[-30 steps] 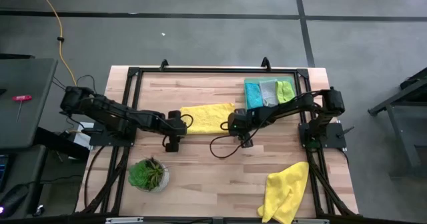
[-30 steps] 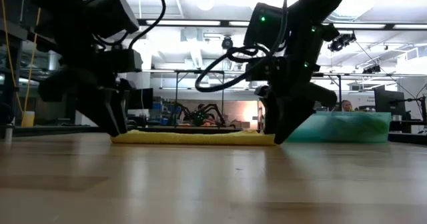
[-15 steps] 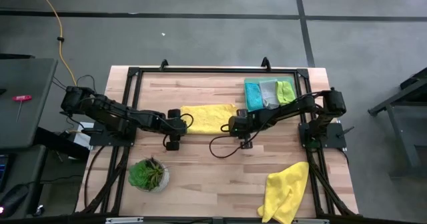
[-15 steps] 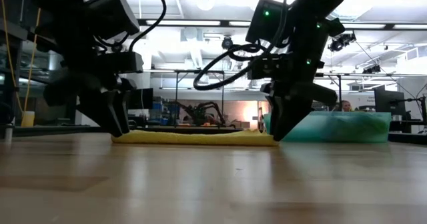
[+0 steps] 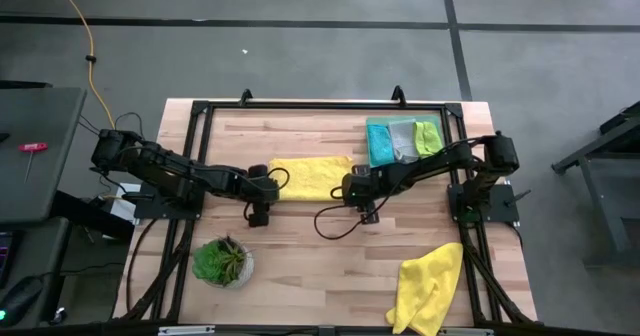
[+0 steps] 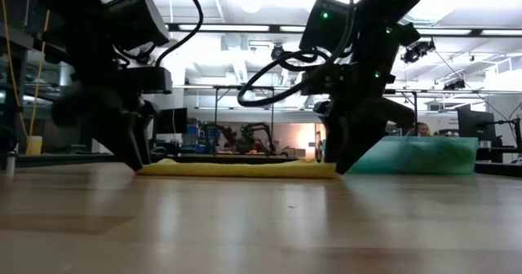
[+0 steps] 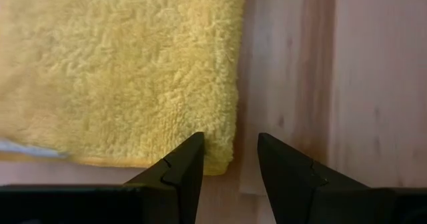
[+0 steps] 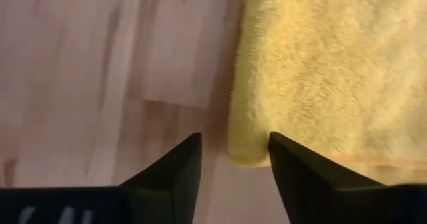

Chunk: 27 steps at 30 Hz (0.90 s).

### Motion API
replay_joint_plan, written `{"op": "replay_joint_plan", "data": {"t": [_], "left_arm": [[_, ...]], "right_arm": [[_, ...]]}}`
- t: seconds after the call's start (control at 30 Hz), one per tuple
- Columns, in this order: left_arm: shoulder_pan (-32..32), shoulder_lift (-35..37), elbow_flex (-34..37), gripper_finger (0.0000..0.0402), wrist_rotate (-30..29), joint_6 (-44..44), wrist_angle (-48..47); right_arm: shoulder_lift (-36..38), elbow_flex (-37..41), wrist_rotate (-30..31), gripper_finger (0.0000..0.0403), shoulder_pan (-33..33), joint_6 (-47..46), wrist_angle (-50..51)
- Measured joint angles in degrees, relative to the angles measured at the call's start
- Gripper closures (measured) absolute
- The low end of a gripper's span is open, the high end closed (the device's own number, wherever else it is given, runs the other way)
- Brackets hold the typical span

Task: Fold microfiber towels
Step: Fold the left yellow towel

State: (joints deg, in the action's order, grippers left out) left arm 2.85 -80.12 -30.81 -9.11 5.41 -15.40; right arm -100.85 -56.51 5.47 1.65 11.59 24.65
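Note:
A folded yellow microfiber towel (image 5: 311, 176) lies flat on the wooden table's middle. My left gripper (image 7: 230, 147) stands open at its near left corner (image 7: 223, 161), one finger over the towel's edge and one over bare wood. My right gripper (image 8: 233, 147) stands open the same way at the near right corner (image 8: 243, 156). In the low view both grippers, left (image 6: 134, 161) and right (image 6: 341, 166), reach down to the table at the towel's (image 6: 236, 169) two ends. A second yellow towel (image 5: 428, 288) lies crumpled at the near right. My left gripper points steeply down with the towel's near left corner (image 7: 223, 161) between its open fingers; I cannot tell whether a finger (image 7: 190, 154) touches the cloth. My right gripper stands likewise over the near right corner (image 8: 243, 156); I cannot tell whether its finger (image 8: 280, 154) touches the towel.
A green tray (image 5: 440, 116) at the far right holds teal (image 5: 380, 143), pale grey (image 5: 403, 136) and lime (image 5: 428, 136) towels. A potted plant (image 5: 221, 262) stands near the near left. A black frame (image 5: 300, 105) runs round the table's edges.

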Motion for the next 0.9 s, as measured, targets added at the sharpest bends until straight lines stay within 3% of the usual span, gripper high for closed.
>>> {"op": "replay_joint_plan", "data": {"t": [0.43,0.6,0.77,0.9], "left_arm": [[-2.8,-0.2,0.0,0.0271,0.9,-2.5,0.1],[-3.4,-0.4,0.0,0.0278,0.0,-2.4,-0.8],[-3.9,-2.0,-0.3,0.0340,-1.2,1.5,-2.1],[-5.2,-2.7,-0.3,0.0394,-1.2,6.5,-1.8]], "right_arm": [[-2.0,-0.1,0.7,0.0226,0.1,0.0,-1.3],[-2.1,-0.1,0.9,0.0286,0.1,-0.6,-1.3],[-2.2,-0.1,2.4,0.0384,0.0,-8.0,-1.6],[-2.2,0.0,2.4,0.0390,0.4,-15.3,-1.4]]}}
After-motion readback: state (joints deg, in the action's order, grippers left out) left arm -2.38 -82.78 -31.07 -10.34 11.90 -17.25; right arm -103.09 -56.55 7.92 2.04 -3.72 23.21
